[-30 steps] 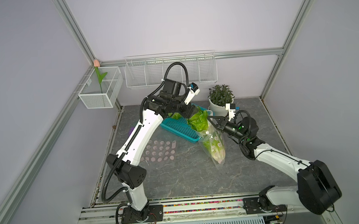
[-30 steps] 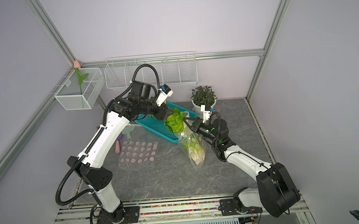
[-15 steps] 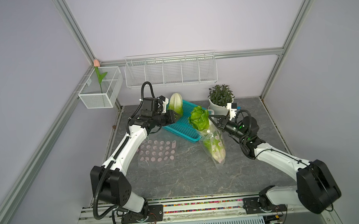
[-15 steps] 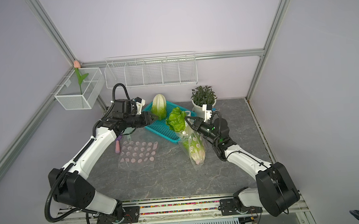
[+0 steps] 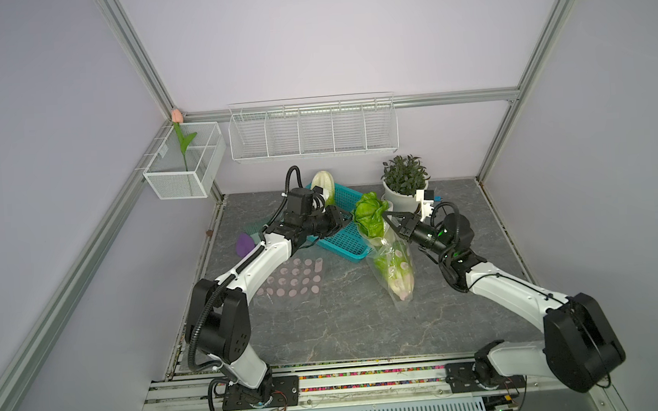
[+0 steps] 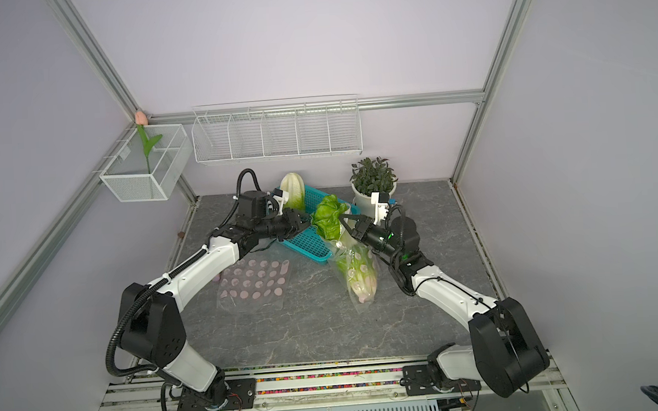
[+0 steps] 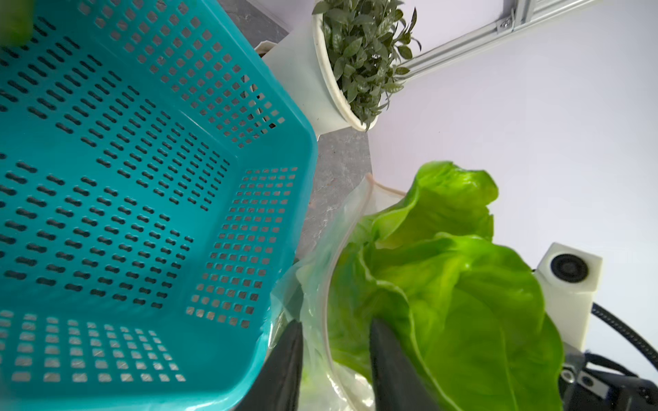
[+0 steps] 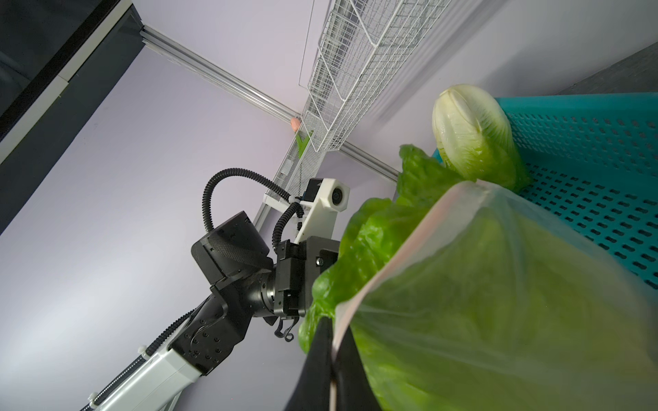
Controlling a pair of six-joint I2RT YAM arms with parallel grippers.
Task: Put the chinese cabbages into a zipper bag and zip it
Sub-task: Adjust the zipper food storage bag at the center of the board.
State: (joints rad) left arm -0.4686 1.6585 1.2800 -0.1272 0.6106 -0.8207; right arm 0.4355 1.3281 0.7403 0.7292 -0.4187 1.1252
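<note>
A clear zipper bag (image 5: 400, 290) stands tilted on the table, its mouth upward. One chinese cabbage (image 5: 396, 276) lies inside, white base down. A second, leafy green cabbage (image 5: 369, 215) sticks out of the mouth. A third, paler cabbage (image 5: 323, 183) stands at the far end of the teal basket (image 5: 341, 241). My right gripper (image 5: 386, 215) is shut on the bag's rim (image 8: 391, 256). My left gripper (image 7: 334, 325) reaches over the basket to the other side of the mouth. Its fingers (image 7: 292, 356) stand apart, with the rim film between them and the green leaf beside.
A second flat bag with pink dots (image 5: 293, 283) lies left of centre under my left forearm. A potted plant (image 5: 404, 178) stands just behind the right gripper. A purple object (image 5: 243, 245) sits left of the basket. Wire racks (image 5: 311, 131) hang on the back wall.
My left arm swung away from the leafy cabbage, then came back low across the basket to the bag's mouth, its jaws narrowing. The right arm has kept holding the bag.
</note>
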